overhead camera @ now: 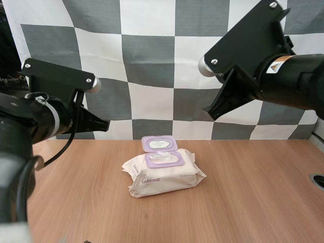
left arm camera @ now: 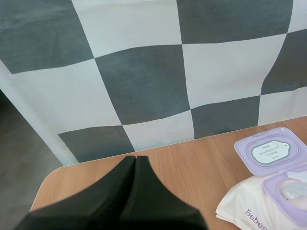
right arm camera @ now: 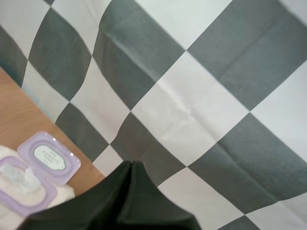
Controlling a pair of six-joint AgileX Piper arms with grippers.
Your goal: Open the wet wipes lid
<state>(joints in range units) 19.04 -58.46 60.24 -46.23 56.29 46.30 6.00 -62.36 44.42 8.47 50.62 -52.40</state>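
Note:
A cream pack of wet wipes (overhead camera: 163, 174) lies in the middle of the wooden table (overhead camera: 243, 202). Its purple lid (overhead camera: 159, 143) is flipped back and lies open, and a white wipe (overhead camera: 161, 157) pokes out of the purple-framed opening. The open lid (left arm camera: 270, 151) and a corner of the pack (left arm camera: 254, 206) lie beyond my left gripper (left arm camera: 135, 158), whose fingers lie together as one wedge, holding nothing. My right gripper (right arm camera: 131, 164) is shut too, raised above and to the right of the lid (right arm camera: 48, 157). In the high view my left gripper (overhead camera: 104, 124) and right gripper (overhead camera: 208, 112) hang well above the table.
A dark round fitting (overhead camera: 318, 180) sits at the table's right edge. The tabletop's rounded far left corner (left arm camera: 53, 175) lies near my left gripper.

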